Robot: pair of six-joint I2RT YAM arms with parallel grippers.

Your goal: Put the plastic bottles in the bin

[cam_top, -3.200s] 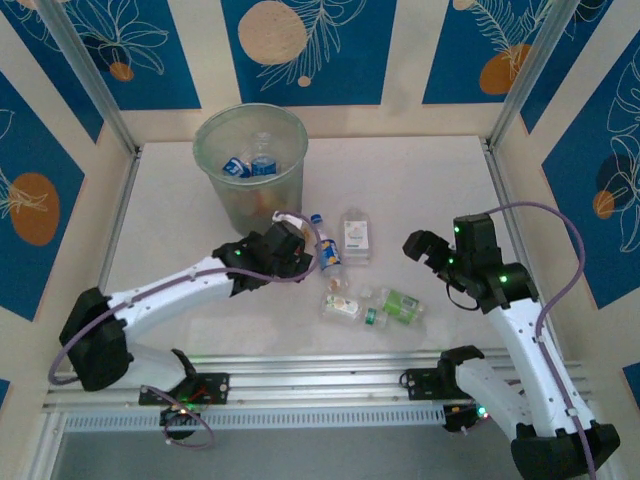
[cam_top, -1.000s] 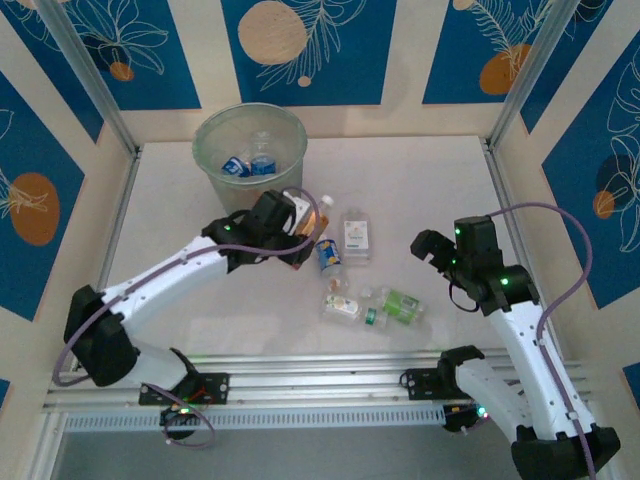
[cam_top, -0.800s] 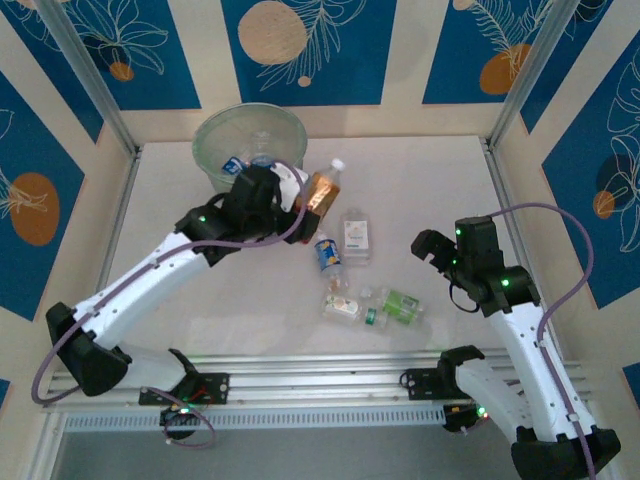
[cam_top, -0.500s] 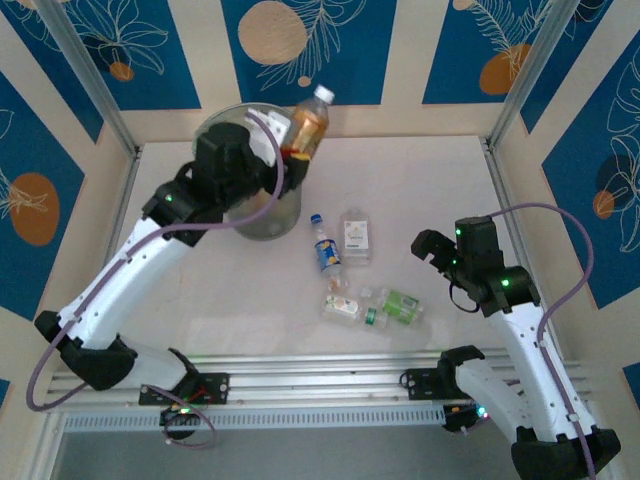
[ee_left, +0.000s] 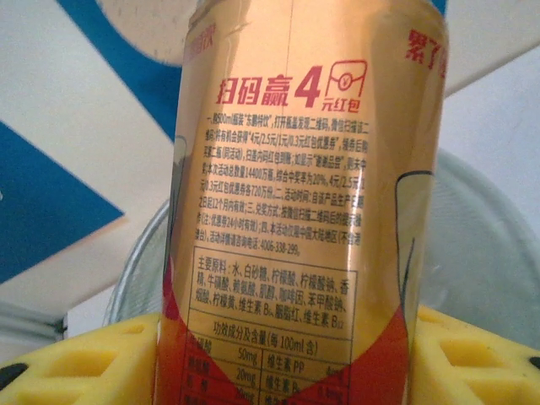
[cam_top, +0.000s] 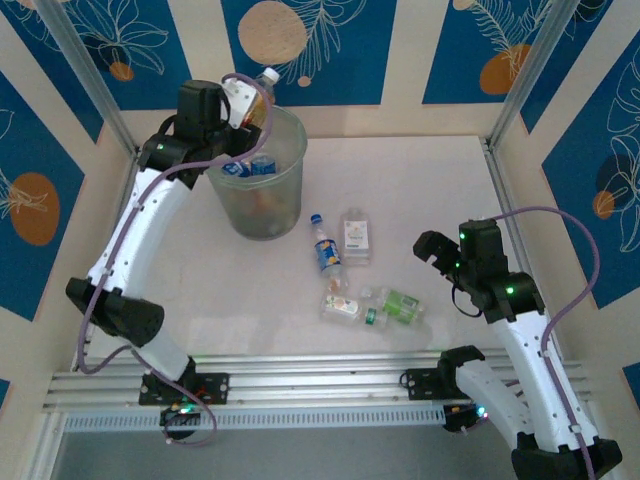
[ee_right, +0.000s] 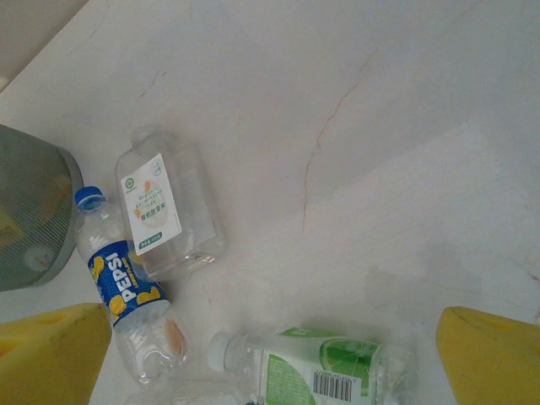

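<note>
Over the far rim of the bin (cam_top: 292,128), an orange-labelled bottle (cam_top: 258,95) is held by the left gripper (cam_top: 240,103), with its white cap tilted toward the back wall. From the left wrist, the bottle's gold and orange label, printed with red and dark Chinese text, is seen clamped between two yellow pads (ee_left: 80,363). The bin's pale rim shows behind it.

The bin is translucent grey-green and tapers toward its base. It stands at the far left of the table (cam_top: 440,180), close to the back-left corner post. Blue-labelled bottles (cam_top: 250,167) can be made out inside it.

Four more bottles lie grouped between the arms. A Pepsi bottle (cam_top: 324,245) is placed with its blue cap near the bin's wall, and a flat clear bottle (cam_top: 355,236) with a white label lies just beside it. Closer to the bases lie a green-labelled bottle (cam_top: 402,304) and a pale-labelled bottle (cam_top: 342,306).

The right gripper (cam_top: 432,252) is held to the right of this group, jaws spread wide with nothing between them. Open tabletop stretches from the group to the right and far edges.
</note>
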